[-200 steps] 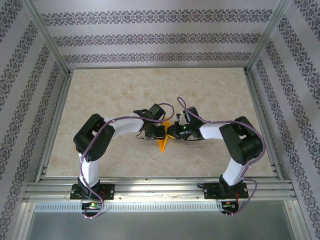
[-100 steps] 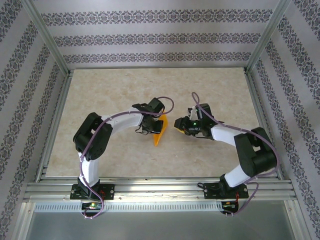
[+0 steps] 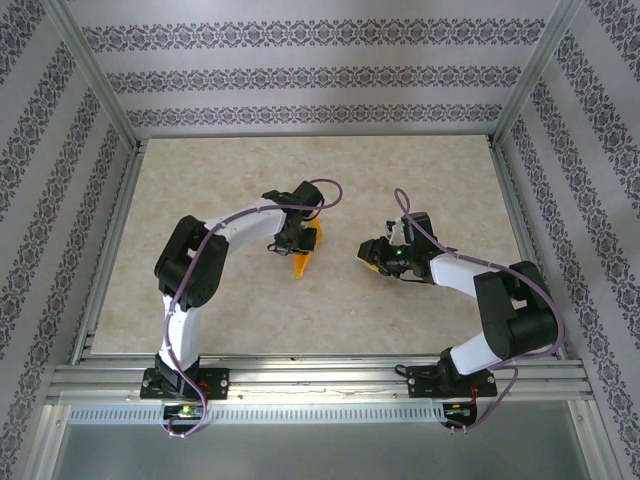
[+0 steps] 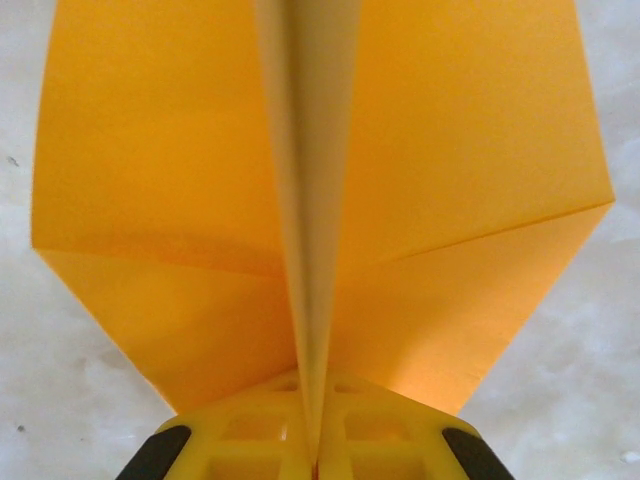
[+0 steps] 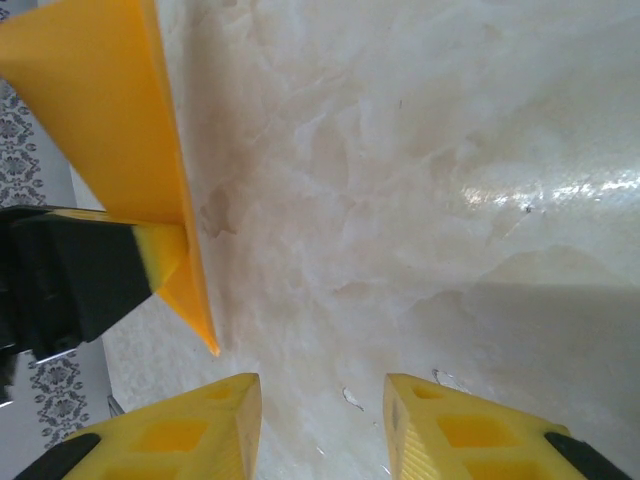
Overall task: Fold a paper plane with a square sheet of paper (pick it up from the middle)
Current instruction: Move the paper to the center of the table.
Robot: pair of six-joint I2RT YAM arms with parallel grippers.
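Observation:
The square sheet of paper stands folded as a bright orange paper plane (image 3: pixel 305 257), held over the middle of the table. My left gripper (image 3: pixel 299 238) is shut on its centre crease. In the left wrist view the two wings (image 4: pixel 180 200) spread to either side of the crease above my left gripper (image 4: pixel 318 405), whose yellow fingers press together on the fold. My right gripper (image 3: pixel 367 254) is open a short way to the right of the plane and apart from it. In the right wrist view my right gripper (image 5: pixel 320 400) has only bare table between its fingers, and the paper plane (image 5: pixel 110 120) shows at the upper left.
The beige marbled tabletop (image 3: pixel 220 180) lies inside an aluminium frame (image 3: pixel 300 372) with patterned walls behind and at the sides. The left gripper's black and yellow finger (image 5: pixel 95 275) shows at the left edge of the right wrist view.
My right gripper has opened, let go of the paper and drawn back to the right. My left gripper has carried the folded paper a little to the left and farther from the arms' bases.

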